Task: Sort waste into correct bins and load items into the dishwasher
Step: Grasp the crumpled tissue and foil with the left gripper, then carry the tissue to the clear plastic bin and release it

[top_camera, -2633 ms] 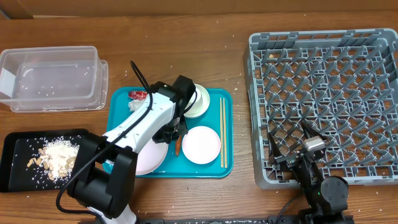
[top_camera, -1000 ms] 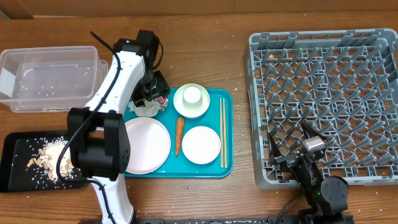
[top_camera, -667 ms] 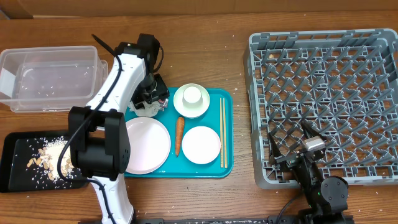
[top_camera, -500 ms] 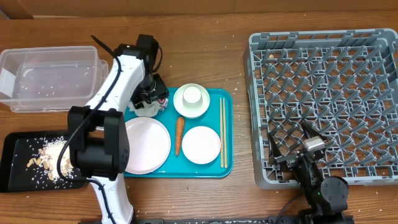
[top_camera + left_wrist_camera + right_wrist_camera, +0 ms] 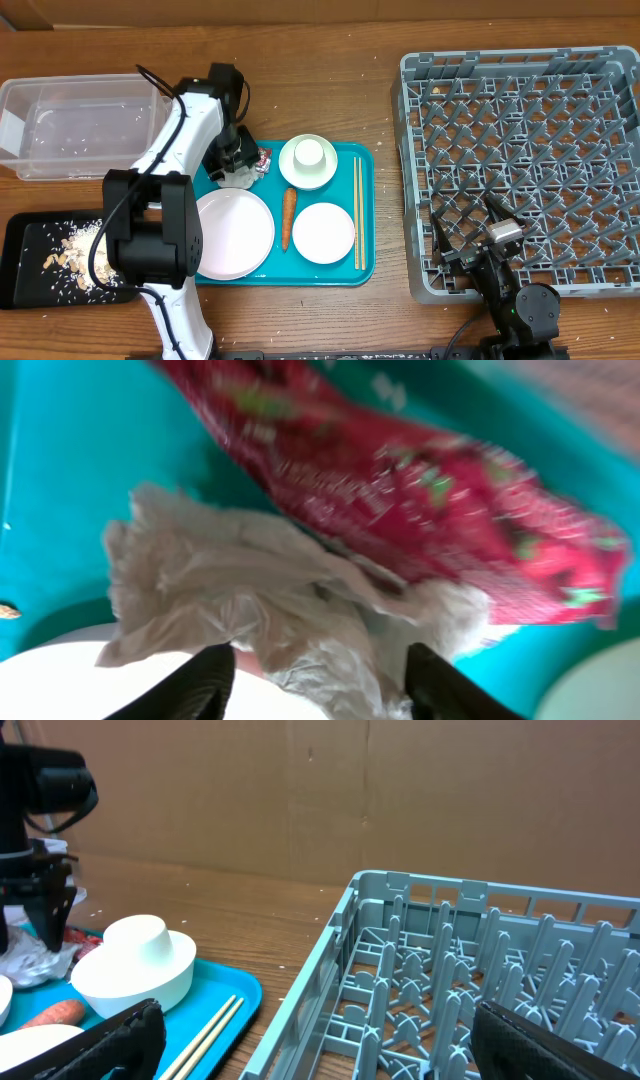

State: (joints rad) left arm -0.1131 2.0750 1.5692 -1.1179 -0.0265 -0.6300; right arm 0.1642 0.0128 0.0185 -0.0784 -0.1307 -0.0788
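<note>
My left gripper [image 5: 238, 160] hangs over the back left corner of the teal tray. In the left wrist view its jaws stand open, and the crumpled white tissue [image 5: 250, 600] lies between the fingertips [image 5: 195, 685]. The shiny red wrapper [image 5: 420, 500] lies just beyond the tissue. The orange carrot [image 5: 288, 216] lies between the large plate [image 5: 235, 232] and the small dish [image 5: 323, 232]. A cup [image 5: 308, 153] sits upturned in the bowl [image 5: 300, 172]. My right gripper [image 5: 340, 1045] is open at the front left corner of the grey rack [image 5: 530, 160].
The clear tub [image 5: 85, 125] stands at the back left. In front of it is the black tray [image 5: 30, 235], holding food scraps and rice [image 5: 80, 255]. Chopsticks [image 5: 357, 212] lie along the right side of the teal tray [image 5: 366, 272].
My left gripper has shifted a little left and down onto the tissue, and its jaws have narrowed. The right arm has not moved.
</note>
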